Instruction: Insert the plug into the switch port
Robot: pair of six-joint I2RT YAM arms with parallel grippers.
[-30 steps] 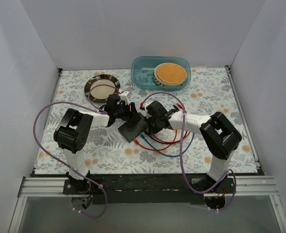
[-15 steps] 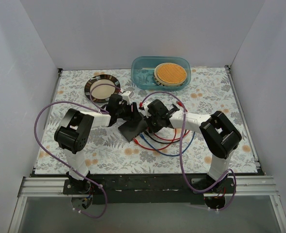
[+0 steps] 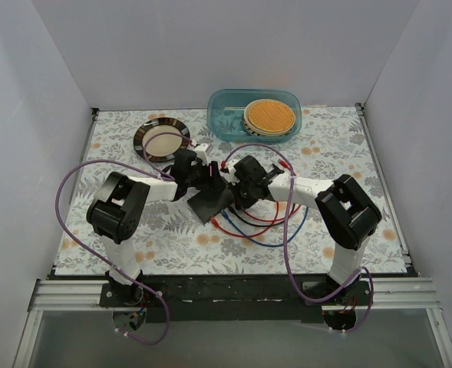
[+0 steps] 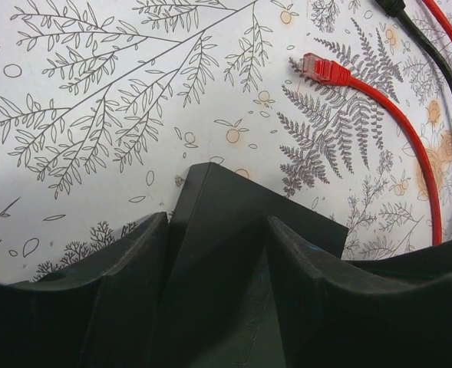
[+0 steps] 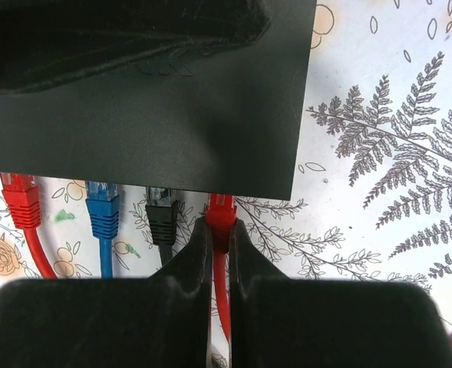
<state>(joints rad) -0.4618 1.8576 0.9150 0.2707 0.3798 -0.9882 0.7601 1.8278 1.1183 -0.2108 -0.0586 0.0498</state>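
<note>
The flat dark grey switch box (image 3: pixel 208 203) lies tilted between my two grippers. My left gripper (image 3: pixel 202 179) is half open around the box (image 4: pixel 233 207), its fingers on either side of one end. My right gripper (image 5: pixel 219 224) is shut on a red plug (image 5: pixel 221 207), whose tip is at the box's near edge (image 5: pixel 172 115), at the rightmost port. Another red plug (image 5: pixel 18 201), a blue plug (image 5: pixel 103 211) and a black plug (image 5: pixel 161 213) sit along the same edge. The sockets themselves are hidden under that edge.
Red, blue and black cables (image 3: pixel 256 224) loop on the floral mat to the right of the box. A loose red plug (image 4: pixel 324 70) lies beyond the box. A round plate (image 3: pixel 161 139) and a blue-green tub (image 3: pixel 254 115) stand at the back.
My right gripper has stayed almost in place with the red plug. The box and left gripper have also stayed almost in place.
</note>
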